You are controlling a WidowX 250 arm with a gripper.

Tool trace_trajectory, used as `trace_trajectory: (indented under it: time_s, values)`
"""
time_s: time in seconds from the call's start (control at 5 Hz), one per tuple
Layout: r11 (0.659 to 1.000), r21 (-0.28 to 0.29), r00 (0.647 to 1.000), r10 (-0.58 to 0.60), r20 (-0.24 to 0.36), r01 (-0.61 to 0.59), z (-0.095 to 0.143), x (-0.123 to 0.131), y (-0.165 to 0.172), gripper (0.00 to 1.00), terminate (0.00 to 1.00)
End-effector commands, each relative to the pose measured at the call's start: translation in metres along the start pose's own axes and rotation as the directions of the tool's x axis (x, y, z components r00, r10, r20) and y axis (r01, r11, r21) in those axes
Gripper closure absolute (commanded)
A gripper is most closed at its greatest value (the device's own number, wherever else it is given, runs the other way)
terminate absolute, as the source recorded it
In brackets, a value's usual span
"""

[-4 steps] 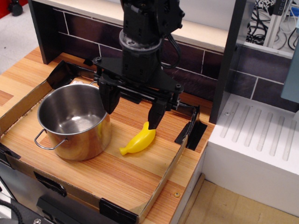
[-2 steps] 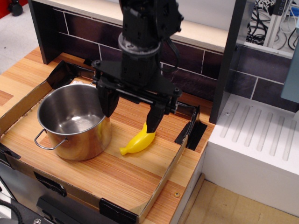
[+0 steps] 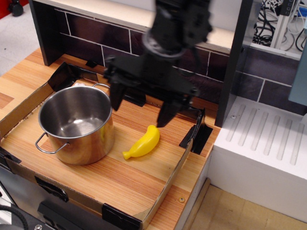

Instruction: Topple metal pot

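Wooden tray (image 3: 120, 177) with cardboard walls spreading across the counter, carrying everything in play. Hanging above its back half, black gripper (image 3: 140, 111), jaws spread wide, clutching nothing, one finger near the pot's far rim, the other poised above the banana. Standing upright on the tray's left side, shiny metal pot (image 3: 76, 125), mouth facing up, two wire loop handles showing, interior looking bare apart from reflections. Lying just right of the pot, apart from it, yellow toy banana (image 3: 142, 143), flat on the wood. Judging progress: nothing toppled yet, pot sitting square on its base, no contact visible between finger and steel. Remaining, by the look of it: catching the rim or wall and tipping the pot onto its side, while steering clear of the banana.
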State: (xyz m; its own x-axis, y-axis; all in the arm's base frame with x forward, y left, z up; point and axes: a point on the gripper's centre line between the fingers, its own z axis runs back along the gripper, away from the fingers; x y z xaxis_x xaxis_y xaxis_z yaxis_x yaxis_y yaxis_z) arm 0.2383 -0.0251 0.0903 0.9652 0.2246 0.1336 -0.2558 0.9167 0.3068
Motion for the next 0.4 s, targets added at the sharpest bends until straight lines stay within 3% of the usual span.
trace_trajectory:
  time_s: [0.0, 0.2]
  values:
    - [0.955, 0.292, 0.991, -0.087, 0.105, 0.053, 0.0058, 0.0243, -0.015, 0.0, 0.0]
    - [0.909, 0.411, 0.987, -0.122, 0.106, 0.069, -0.0003, 0.0329, -0.0171, 0.0, 0.0]
